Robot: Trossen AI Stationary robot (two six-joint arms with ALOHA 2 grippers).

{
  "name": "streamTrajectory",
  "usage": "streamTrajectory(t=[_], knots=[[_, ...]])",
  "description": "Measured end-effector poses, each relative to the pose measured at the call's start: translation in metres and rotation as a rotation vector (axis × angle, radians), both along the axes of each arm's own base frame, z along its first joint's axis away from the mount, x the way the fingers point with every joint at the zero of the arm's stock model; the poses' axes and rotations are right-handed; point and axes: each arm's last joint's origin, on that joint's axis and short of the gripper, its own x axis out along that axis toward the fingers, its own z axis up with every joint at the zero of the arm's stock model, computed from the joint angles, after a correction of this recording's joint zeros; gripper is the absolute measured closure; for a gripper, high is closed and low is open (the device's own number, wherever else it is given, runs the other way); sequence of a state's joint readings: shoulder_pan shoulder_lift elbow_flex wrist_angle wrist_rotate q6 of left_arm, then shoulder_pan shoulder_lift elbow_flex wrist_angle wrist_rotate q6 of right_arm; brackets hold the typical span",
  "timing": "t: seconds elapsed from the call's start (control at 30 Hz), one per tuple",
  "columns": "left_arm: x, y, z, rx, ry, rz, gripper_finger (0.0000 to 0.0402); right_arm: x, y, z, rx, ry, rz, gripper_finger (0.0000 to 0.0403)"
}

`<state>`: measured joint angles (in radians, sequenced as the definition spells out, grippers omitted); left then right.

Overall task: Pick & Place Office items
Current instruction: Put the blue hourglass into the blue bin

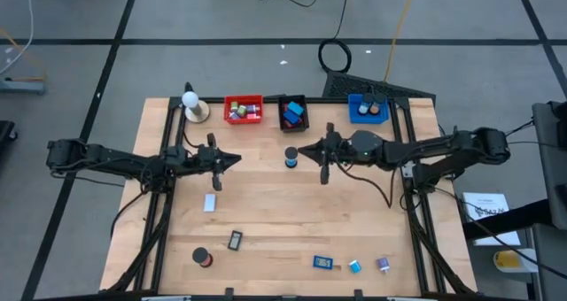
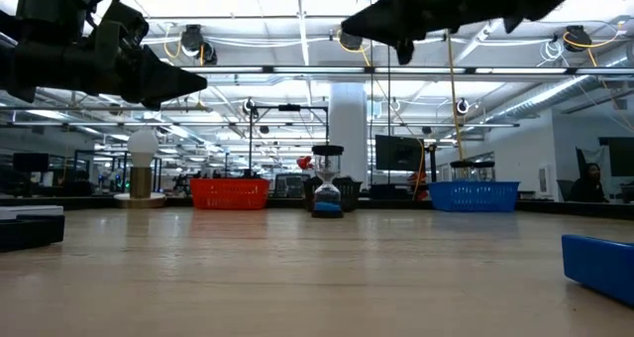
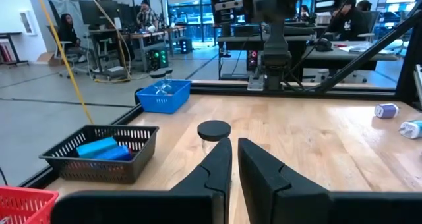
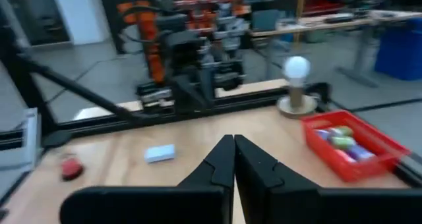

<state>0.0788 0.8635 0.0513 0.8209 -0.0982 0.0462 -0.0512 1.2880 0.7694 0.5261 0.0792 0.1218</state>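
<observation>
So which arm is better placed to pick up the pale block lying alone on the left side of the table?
Probably the left. The left gripper hangs nearer the pale block on its own side; the right gripper sits across the middle, farther off.

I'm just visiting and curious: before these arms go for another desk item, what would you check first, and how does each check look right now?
1. Left pincer empty, nearly shut: ok.
2. Right pincer empty, shut: ok.
3. Both arms raised off the table: ok.
4. Loose items left to pick, such as a black-capped hourglass and the blue piece: ok.
5. Red bin, black bin, blue bin in place: ok.
</observation>
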Motion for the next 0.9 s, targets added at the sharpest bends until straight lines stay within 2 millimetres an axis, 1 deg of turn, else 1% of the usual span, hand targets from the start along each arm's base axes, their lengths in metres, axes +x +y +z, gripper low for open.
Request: streamTrajectory(t=[0.03,0.1,0.23,0.3,0.4,0.5,0.6,0.67,0.77,0.83,0.9], knots=[[0.0,0.0,0.0,0.0,0.0,0.0,0.0366,0.003,0.0,0.002,0.006,0.015,0.008,0.0401],[0.0,0.0,0.0,0.001,0.0,0.0,0.0366,0.01,-0.001,0.004,0.026,0.101,-0.024,0.0401],[0.0,0.0,0.0,0.001,0.001,0.0,0.0366,0.026,-0.008,0.011,0.009,0.316,-0.201,0.0397],[0.0,0.0,0.0,0.001,0.001,0.0,0.0366,0.034,-0.012,0.019,0.023,0.383,-0.23,0.0385],[0.0,0.0,0.0,0.001,0.002,0.0,0.0366,0.044,-0.017,0.027,0.067,0.468,-0.255,0.0354],[0.0,0.0,0.0,0.001,0.002,0.0,0.0366,0.051,-0.023,0.024,0.108,0.59,-0.288,0.0317],[0.0,0.0,0.0,0.001,0.003,0.001,0.0366,0.051,-0.027,0.017,0.162,0.705,-0.298,0.0278],[0.0,0.0,0.0,0.001,0.004,0.0,0.0366,0.055,-0.031,0.012,0.202,0.721,-0.286,0.0253],[0.0,0.0,-0.001,0.001,0.008,0.0,0.0366,0.054,-0.031,0.002,0.228,0.789,-0.279,0.0214],[0.0,0.0,-0.001,0.001,0.008,0.0,0.0366,0.059,-0.031,0.0,0.231,0.777,-0.271,0.0189],[0.0,0.0,-0.001,0.001,0.008,0.001,0.0366,0.058,-0.031,-0.002,0.229,0.796,-0.271,0.0164]])
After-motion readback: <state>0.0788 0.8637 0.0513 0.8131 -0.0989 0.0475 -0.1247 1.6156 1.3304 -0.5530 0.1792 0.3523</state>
